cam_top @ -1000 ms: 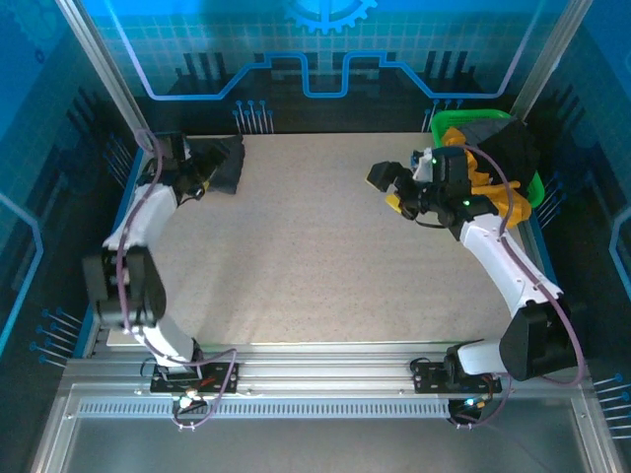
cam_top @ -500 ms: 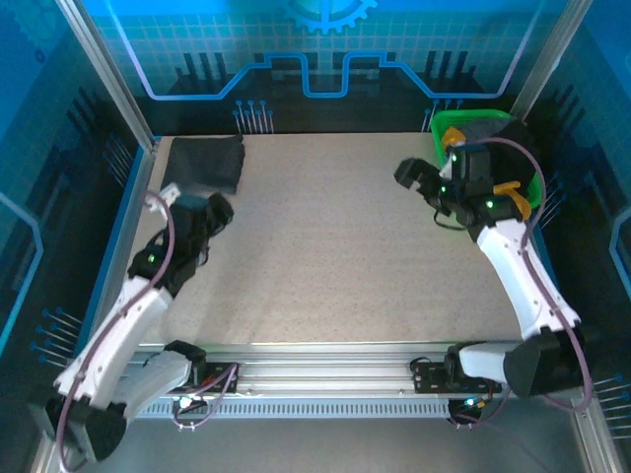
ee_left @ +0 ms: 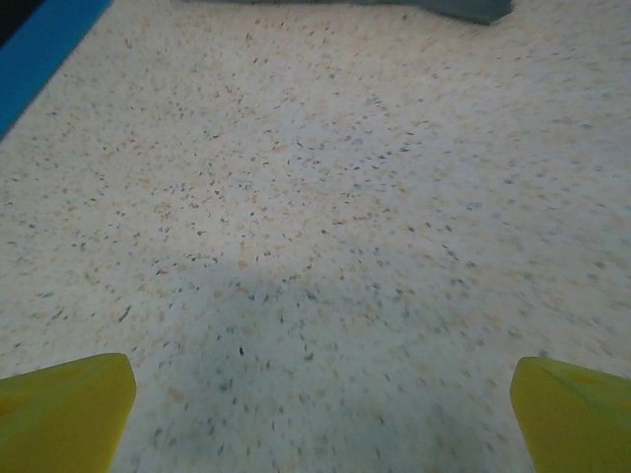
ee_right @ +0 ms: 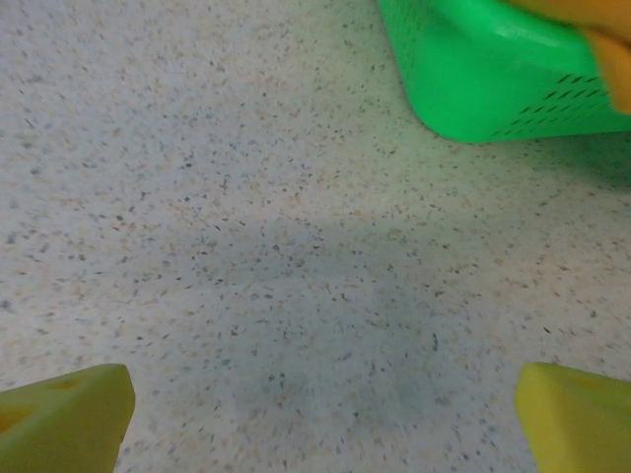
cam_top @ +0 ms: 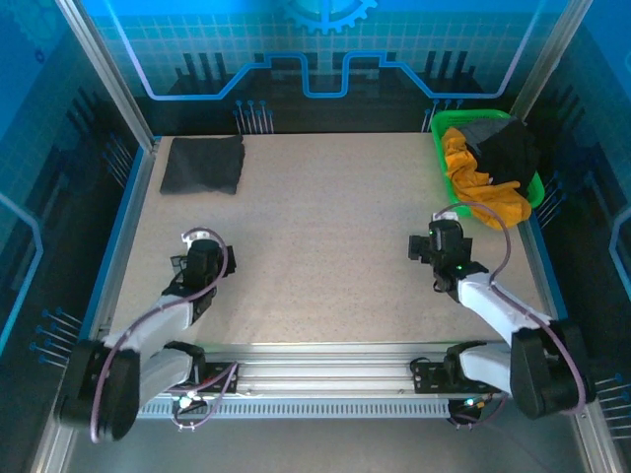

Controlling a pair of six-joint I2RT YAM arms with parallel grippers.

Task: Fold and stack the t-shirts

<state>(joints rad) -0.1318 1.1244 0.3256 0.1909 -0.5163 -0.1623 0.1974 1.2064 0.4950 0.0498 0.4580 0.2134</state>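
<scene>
**Both tools spread wide and holding nothing, t-shirts well ahead**

Finds the left gripper [cam_top: 202,258] low over the speckled table [cam_top: 325,217], close in front of its own base, jaws spread wide and nothing between the yellow fingertips [ee_left: 59,409]. Looks from the left wrist onto bare tabletop between and ahead of the fingers. Puts the folded dark grey t-shirt [cam_top: 202,165] well ahead of that gripper, flat on the table by the far left corner, apart from everything else. Catches the shirt's near edge at the very top of the left wrist view, ahead and slightly right of the fingers.

Finds the right gripper [cam_top: 434,241] likewise low over bare table, jaws just as far apart, pinching nothing. Places the green basket [ee_right: 473,79] ahead of it and off to its right, near but not touching. Sees a mustard-yellow t-shirt [cam_top: 478,187] bunched in the basket and hanging over the near rim on the gripper's side. Sets a black t-shirt [cam_top: 508,148] beyond the yellow one, crumpled toward the basket's far right. Marks both of these as unfolded and untouched by either tool. Separates the two grippers by a broad stretch of bare table
</scene>
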